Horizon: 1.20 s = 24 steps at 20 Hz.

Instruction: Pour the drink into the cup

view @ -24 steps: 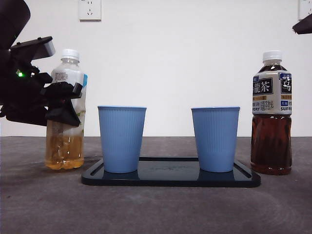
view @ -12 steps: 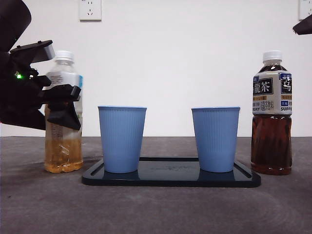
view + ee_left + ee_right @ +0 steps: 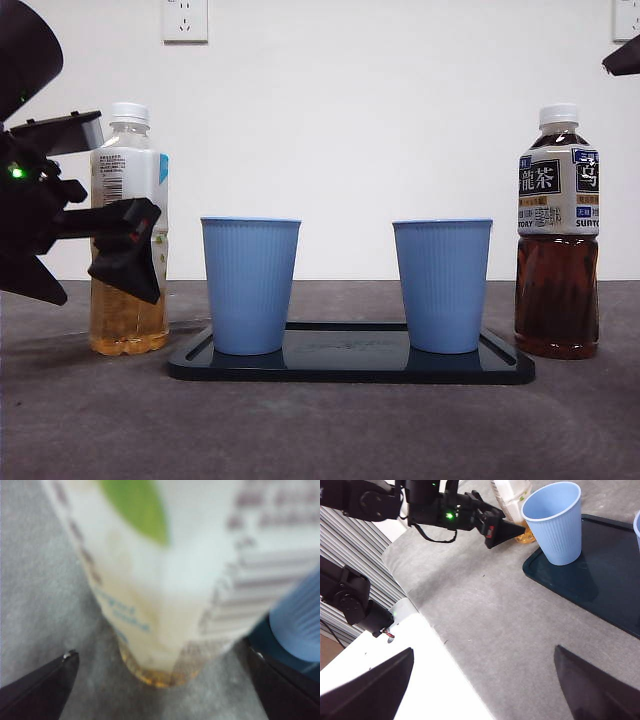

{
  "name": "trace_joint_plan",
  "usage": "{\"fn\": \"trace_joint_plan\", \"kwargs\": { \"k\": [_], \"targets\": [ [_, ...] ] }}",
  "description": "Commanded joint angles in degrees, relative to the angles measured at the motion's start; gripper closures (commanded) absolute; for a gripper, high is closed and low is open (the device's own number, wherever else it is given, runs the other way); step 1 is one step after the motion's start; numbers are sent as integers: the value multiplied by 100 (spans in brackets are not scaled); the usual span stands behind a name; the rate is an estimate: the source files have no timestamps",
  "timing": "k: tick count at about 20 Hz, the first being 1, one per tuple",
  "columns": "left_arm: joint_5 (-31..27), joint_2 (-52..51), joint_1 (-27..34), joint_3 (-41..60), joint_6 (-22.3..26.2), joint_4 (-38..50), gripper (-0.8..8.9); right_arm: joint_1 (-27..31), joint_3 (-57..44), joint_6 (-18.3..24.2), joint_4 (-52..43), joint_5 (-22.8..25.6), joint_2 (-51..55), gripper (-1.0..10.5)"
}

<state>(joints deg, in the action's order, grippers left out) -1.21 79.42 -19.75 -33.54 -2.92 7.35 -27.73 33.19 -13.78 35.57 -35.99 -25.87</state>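
A clear bottle of yellow drink [image 3: 128,230] with a white cap stands upright on the table, left of the tray. My left gripper [image 3: 135,252] is open around its lower half, jaws apart on either side and not touching it. The left wrist view shows the bottle [image 3: 165,580] close up between the left gripper [image 3: 161,653] jaws. Two blue cups, a left cup [image 3: 250,285] and a right cup [image 3: 442,285], stand on a dark tray [image 3: 350,365]. My right gripper [image 3: 484,649] is open and empty, high above the table, a black tip [image 3: 625,52] at the top right.
A bottle of dark tea [image 3: 557,240] with a white cap stands right of the tray. The right wrist view shows the left cup [image 3: 555,522], the tray [image 3: 600,580], the left gripper [image 3: 512,530] and the table's white edge [image 3: 420,680].
The yellow bottle was tilted in the left gripper; now it stands upright on the table. The left gripper has opened and moved down a little.
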Motion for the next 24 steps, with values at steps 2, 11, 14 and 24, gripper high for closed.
{"fn": "trace_joint_plan", "kwargs": {
  "k": [2, 11, 14, 24],
  "targets": [
    [0, -302, -17, -48, -151, -247, 241, -39, 96, -9, -39, 35, -22, 501],
    [4, -2052, -46, -50, -323, -2328, 242, -39, 96, -48, -39, 658, -22, 501],
    [280, -2920, -146, -83, -577, -3086, 252, -37, 96, -55, -39, 1357, -22, 501],
    [1478, -4642, -289, -892, -1169, -3943, 700, -37, 96, -55, -42, 2422, -26, 705]
  ]
}}
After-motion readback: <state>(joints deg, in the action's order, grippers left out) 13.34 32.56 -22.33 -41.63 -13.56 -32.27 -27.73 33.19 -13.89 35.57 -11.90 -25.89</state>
